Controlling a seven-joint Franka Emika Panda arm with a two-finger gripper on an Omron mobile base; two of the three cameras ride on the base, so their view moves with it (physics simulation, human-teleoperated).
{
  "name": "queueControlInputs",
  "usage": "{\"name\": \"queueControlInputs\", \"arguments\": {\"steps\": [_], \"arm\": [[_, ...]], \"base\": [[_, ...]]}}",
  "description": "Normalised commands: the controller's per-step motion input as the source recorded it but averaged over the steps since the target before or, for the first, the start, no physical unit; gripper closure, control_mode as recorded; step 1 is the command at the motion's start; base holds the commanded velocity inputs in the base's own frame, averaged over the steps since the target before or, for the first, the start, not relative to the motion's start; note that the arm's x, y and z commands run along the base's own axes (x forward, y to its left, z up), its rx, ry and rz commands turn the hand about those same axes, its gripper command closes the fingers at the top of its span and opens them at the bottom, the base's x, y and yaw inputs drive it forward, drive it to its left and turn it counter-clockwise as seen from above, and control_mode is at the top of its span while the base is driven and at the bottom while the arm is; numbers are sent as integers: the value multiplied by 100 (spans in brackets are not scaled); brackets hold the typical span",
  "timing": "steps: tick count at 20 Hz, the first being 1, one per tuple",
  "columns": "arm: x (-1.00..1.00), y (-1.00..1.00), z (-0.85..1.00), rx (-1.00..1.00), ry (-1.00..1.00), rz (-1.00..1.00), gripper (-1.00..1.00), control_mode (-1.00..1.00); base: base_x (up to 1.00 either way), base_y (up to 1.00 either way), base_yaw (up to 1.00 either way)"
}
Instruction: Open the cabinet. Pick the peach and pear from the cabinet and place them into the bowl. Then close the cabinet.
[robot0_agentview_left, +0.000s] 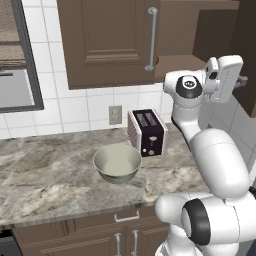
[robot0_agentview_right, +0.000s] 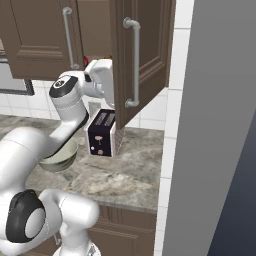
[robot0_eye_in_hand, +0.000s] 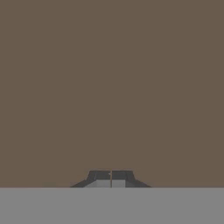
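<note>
Cabinet: the dark brown wall cabinet (robot0_agentview_left: 107, 40) is mounted above the bench (robot0_agentview_left: 50, 170); its right-hand door (robot0_agentview_right: 145, 50) is seen swung partly open, the left one shut.
Gripper: the gripper (robot0_eye_in_hand: 110, 177) is seen with fingertips pressed together and nothing between them, facing a plain brown cabinet surface at close range.
Fruit: a small reddish spot (robot0_agentview_right: 86, 61) is glimpsed on the shelf, too hidden for it to be told whether it is peach or pear.
Bowl: the pale grey-green bowl (robot0_agentview_left: 117, 162) is set on the bench just beside the toaster (robot0_agentview_left: 147, 132).
Handling: the fruit is judged light, smooth, round and easily bruised; a gentle hold across the widest part is advised.
Door: judged stiff and hinged; best taken by its long bar handle (robot0_agentview_right: 134, 62).
</note>
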Motion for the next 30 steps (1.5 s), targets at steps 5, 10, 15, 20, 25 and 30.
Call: {"name": "queueControlInputs", "arguments": {"steps": [5, 10, 15, 20, 25, 30], "arm": [[-1, 8, 0, 0, -1, 0, 100, -100], [0, 47, 5, 5, -2, 0, 100, -100], [0, 61, 17, 12, 1, 0, 100, -100], [-19, 22, 24, 13, 8, 2, 100, -100], [-6, 16, 6, 14, 5, 3, 100, -100], [-5, 47, 0, 9, -12, 0, 100, -100]], "base": [[0, 0, 0], [0, 0, 0], [0, 0, 0], [0, 0, 0], [0, 0, 0], [0, 0, 0]]}}
